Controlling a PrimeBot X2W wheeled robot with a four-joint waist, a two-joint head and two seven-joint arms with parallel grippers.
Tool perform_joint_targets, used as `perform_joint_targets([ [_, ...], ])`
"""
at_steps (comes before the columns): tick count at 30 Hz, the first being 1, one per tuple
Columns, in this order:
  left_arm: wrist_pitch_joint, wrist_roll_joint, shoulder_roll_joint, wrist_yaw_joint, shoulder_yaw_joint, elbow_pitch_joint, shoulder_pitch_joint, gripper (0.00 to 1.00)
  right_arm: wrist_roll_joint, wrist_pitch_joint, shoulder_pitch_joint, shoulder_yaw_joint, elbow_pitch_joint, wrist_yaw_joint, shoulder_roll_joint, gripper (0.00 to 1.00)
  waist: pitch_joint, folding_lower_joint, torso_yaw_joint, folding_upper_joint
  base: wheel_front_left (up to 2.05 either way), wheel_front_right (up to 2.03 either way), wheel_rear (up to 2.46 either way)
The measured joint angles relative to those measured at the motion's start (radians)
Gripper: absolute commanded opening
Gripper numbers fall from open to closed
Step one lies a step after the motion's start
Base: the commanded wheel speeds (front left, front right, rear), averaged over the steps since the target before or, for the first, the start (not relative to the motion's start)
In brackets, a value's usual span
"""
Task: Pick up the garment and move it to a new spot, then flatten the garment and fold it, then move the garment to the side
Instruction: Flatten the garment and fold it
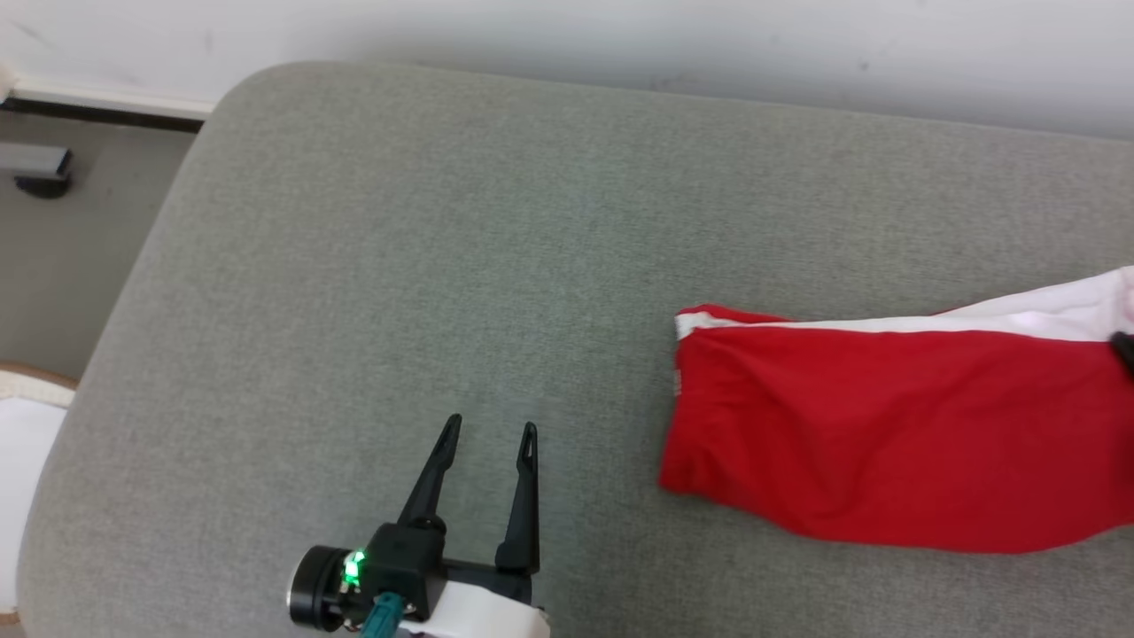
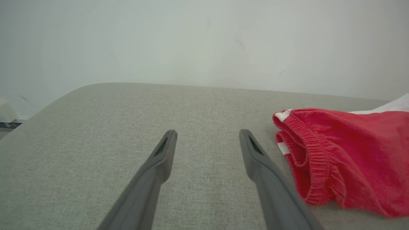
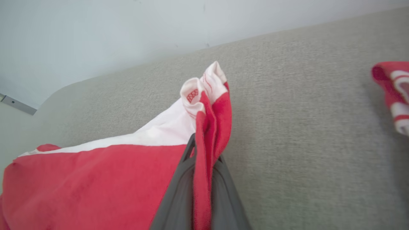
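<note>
The garment [image 1: 895,425] is red with a white band and lies on the grey cushion at the right of the head view. Its elastic waistband end [image 2: 314,166] shows beside my left gripper's right finger. The left gripper [image 1: 490,434] stands open over bare cushion, left of the garment and apart from it, with nothing between its fingers. In the right wrist view my right gripper [image 3: 204,153] is shut on a bunched fold of the garment [image 3: 96,182], and red and white cloth rises from between its two dark fingers. A dark bit of it shows at the head view's right edge.
The grey cushion [image 1: 443,248] is wide, with a rounded corner at far left and a white wall [image 1: 620,35] behind. Floor and a pale round object [image 1: 22,443] lie past the left edge. Another red and white striped cloth [image 3: 394,92] lies at the right edge of the right wrist view.
</note>
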Motion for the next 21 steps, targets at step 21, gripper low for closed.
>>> perform_joint_targets([
  [21,0.0,0.007,-0.029,-0.056,0.045,0.021,0.082,1.0,0.017,0.11,-0.084,0.027,0.041,0.0,0.025,0.0,-0.074,0.0,0.005,0.0,0.0,0.0,0.0],
])
